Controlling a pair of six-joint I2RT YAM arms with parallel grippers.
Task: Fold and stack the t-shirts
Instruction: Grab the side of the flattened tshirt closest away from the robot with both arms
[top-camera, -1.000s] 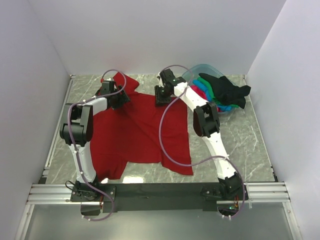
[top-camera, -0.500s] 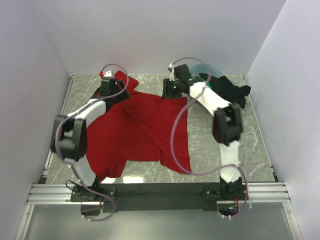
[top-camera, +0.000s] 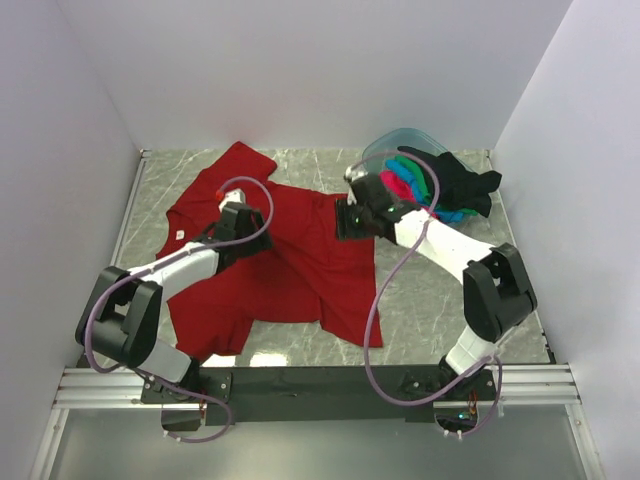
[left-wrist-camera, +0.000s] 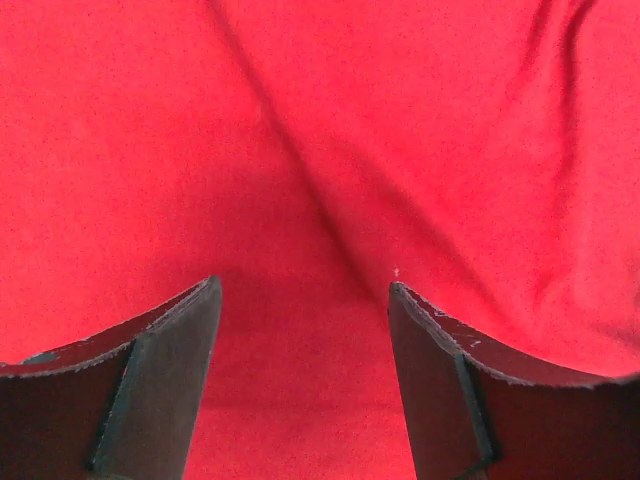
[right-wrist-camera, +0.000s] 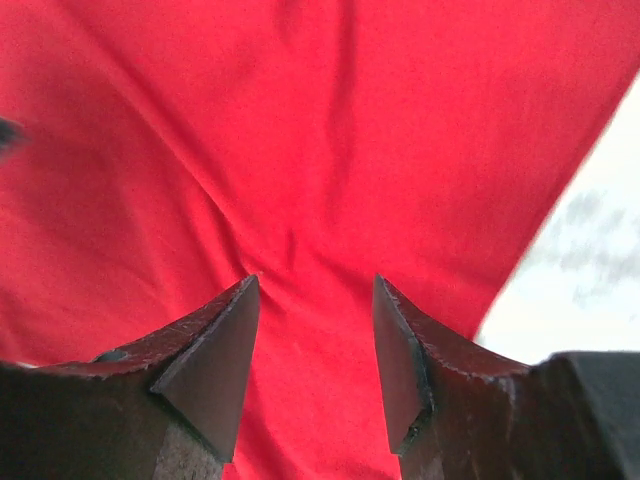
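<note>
Left gripper (left-wrist-camera: 300, 285), right gripper (right-wrist-camera: 315, 278) nearer, mid red t-shirt (top-camera: 290, 272) (off far edge)

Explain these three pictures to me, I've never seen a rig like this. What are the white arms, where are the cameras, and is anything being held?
These are two robot arms bolted at the near edge of a marble table. The wide picture looks down from above and behind them. The other two come from a camera on each wrist, so you see that gripper's own dark fingers. A dark red t-shirt lies spread and rumpled on the table. The left gripper and right gripper are over it, jaws open, holding nothing. At the far right, a clear tub holds a black t-shirt and bunched pink, green and blue t-shirts.
</note>
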